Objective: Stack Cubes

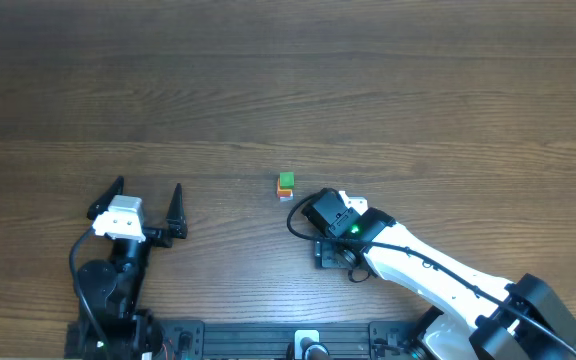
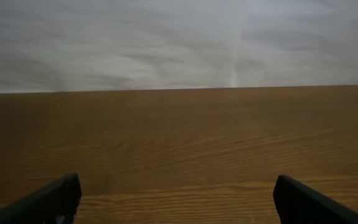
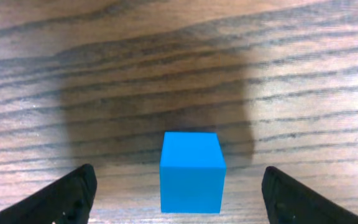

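Green cube: atop orange cube on the surface. Blue cube: flat on the wood near green cube, between right gripper fingers, which are spread wide with a gap either side. Left gripper: fingers apart, well left of green cube.

blue cube hidden under right pincer from above; stack base too small to tell
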{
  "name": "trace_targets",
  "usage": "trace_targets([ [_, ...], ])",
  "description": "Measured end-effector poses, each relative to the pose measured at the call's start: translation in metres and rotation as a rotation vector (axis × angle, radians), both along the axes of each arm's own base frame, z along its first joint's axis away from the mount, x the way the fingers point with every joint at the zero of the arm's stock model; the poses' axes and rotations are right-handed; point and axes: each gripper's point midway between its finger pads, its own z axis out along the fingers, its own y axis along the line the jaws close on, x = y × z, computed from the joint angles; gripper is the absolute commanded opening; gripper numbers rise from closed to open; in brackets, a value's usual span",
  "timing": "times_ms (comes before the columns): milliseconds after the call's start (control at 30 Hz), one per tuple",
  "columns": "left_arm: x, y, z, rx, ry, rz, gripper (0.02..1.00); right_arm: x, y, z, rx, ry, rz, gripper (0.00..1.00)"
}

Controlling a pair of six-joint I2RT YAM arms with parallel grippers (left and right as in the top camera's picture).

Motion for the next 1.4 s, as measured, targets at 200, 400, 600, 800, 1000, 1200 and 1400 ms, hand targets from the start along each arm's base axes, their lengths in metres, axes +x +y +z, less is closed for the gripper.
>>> trace_targets([
  [200,0.0,0.0,0.0,0.0,0.0,0.0,1.0,0.001,-0.001,0.0,-0.003,-0.003,-0.005,0.489],
  [400,0.0,0.0,0.0,0.0,0.0,0.0,1.0,0.001,-0.001,0.0,-0.003,-0.003,-0.004,0.397],
  [600,0.0,0.0,0.0,0.0,0.0,0.0,1.0,0.001,-0.001,0.0,-0.004,-0.003,-0.005,0.332],
  [800,0.0,0.0,0.0,0.0,0.0,0.0,1.0,0.001,-0.001,0.0,-0.005,-0.004,-0.004,0.183],
  [1000,0.0,0.0,0.0,0.0,0.0,0.0,1.0,0.005,0.002,0.001,0.01,-0.02,-0.007,0.095],
  [1200,0.0,0.0,0.0,0.0,0.0,0.0,0.998,0.016,0.01,0.017,0.019,-0.035,0.019,0.012],
  [1400,0.0,0.0,0.0,0.0,0.0,0.0,1.0,0.058,0.036,0.094,0.052,-0.139,0.054,0.012],
])
